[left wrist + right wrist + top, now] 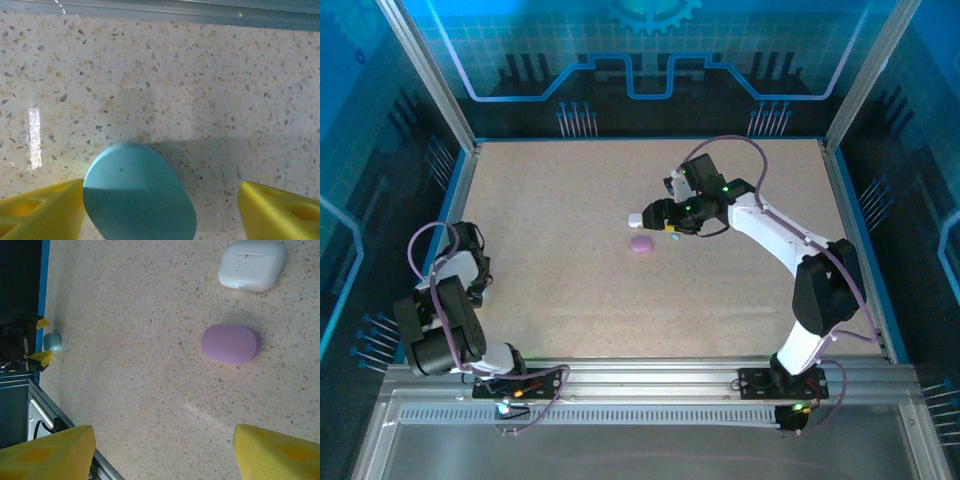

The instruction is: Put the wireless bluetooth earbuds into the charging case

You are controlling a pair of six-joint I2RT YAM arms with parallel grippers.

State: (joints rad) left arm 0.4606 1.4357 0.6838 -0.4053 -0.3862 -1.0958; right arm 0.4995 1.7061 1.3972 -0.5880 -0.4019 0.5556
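A teal charging case [137,192] lies on the speckled table between the yellow fingers of my left gripper [160,210]. It touches the left finger [45,210], and a gap stays open to the right finger [280,210]. My left gripper [478,283] is by the table's left edge. My right gripper [660,214] hangs over the table's middle, and in its wrist view it [165,440] is open over bare table. Ahead of it lie a purple case [229,343] and a white case [252,265], both closed. A tiny teal speck [674,240], possibly an earbud, lies under the right wrist.
The purple case [640,243] and white case [636,220] sit close together mid-table. A metal rail [160,12] borders the table beyond the left gripper. The far left gripper and teal case [51,341] show at the table's edge.
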